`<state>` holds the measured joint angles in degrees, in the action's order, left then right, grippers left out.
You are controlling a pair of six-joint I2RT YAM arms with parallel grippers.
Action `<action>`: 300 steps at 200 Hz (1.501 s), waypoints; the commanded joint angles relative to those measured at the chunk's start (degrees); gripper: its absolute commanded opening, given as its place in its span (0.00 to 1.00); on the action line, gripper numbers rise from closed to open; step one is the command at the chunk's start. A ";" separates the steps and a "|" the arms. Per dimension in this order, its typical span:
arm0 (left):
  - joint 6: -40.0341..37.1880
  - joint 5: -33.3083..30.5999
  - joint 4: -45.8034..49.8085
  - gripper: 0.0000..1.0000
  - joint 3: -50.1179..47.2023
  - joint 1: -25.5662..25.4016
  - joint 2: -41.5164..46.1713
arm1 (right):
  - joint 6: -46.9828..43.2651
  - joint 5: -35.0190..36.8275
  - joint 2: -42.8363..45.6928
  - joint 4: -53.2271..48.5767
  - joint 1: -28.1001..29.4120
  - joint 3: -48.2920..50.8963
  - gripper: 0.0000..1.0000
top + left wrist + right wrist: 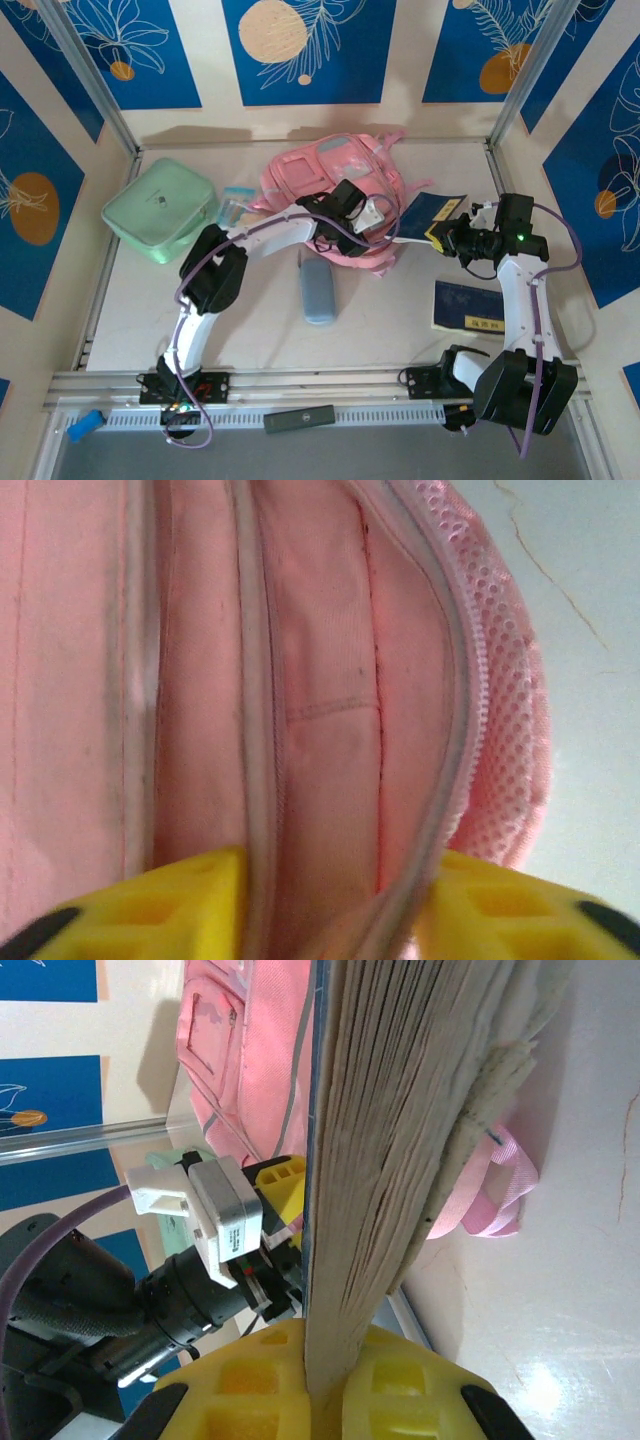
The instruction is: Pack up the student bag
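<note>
Lying slumped, the pink student bag (300, 175) gapes unzipped.

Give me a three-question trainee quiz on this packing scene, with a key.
1. True or false: the right gripper is clamped on a book.
2. In the top view, what lies left of the student bag? A mint green case; B red cup; C laptop.
3. What do the left gripper's fingers straddle?
Key: 1 true; 2 A; 3 the student bag's zip edge.
</note>
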<state>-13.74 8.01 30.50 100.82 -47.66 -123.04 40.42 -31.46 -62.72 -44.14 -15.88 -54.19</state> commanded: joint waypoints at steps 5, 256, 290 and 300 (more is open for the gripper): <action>-1.68 0.69 0.09 0.27 2.89 -0.24 -1.94 | -1.27 -1.56 -0.21 1.22 -0.45 -1.09 0.00; 6.14 -24.22 -8.33 0.00 -6.47 0.36 23.91 | -1.82 0.11 -6.96 -3.65 20.97 -7.01 0.00; 5.93 -25.06 -13.71 0.00 -11.34 0.35 28.54 | 1.13 -5.39 -16.26 13.57 25.33 -6.56 0.00; 6.11 -26.41 -15.15 0.00 -12.29 0.36 29.43 | 2.27 -5.84 -20.46 17.46 25.78 -8.03 0.00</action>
<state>-8.86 -14.39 22.96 89.82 -47.48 -99.00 40.01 -31.83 -76.58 -40.25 8.75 -60.16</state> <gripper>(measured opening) 0.067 0.087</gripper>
